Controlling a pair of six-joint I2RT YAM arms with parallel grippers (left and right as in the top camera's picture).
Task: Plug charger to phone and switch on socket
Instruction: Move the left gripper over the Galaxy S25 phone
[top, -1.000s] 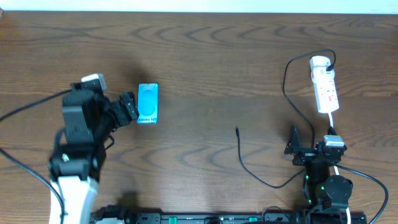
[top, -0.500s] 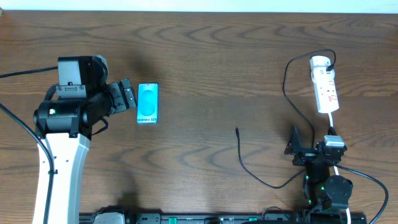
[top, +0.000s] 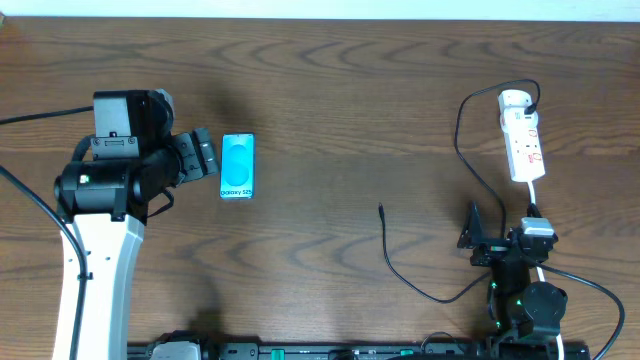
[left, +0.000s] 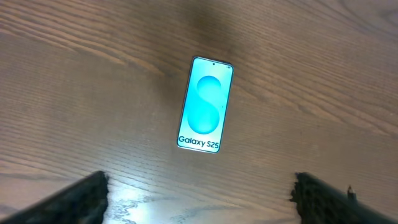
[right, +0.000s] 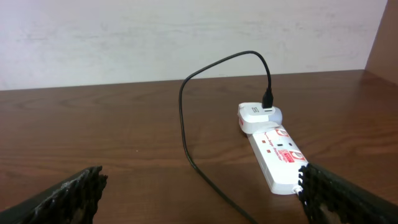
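Observation:
The phone (top: 237, 166) lies flat on the table, its turquoise screen up, reading "Galaxy S25"; it also shows in the left wrist view (left: 205, 104). My left gripper (top: 205, 157) is open just left of the phone, above the table, its fingers (left: 199, 196) wide apart. The charger cable (top: 400, 268) runs from the socket (top: 522, 136) in a loop to its free plug tip (top: 381, 209) mid-table. The socket also shows in the right wrist view (right: 273, 148), with the cable (right: 186, 118) plugged into its far end. My right gripper (top: 472, 235) is open and empty, near the socket's near end.
The socket's white cord (top: 535, 195) runs toward the right arm's base (top: 525, 300). The table's front rail (top: 330, 350) lies along the bottom edge. A pale wall (right: 186, 37) stands behind the table.
One second ago my left arm was lower and turned; it has swung up and now points its gripper at the phone's left side. Nothing moved in the last half second. The right arm is still.

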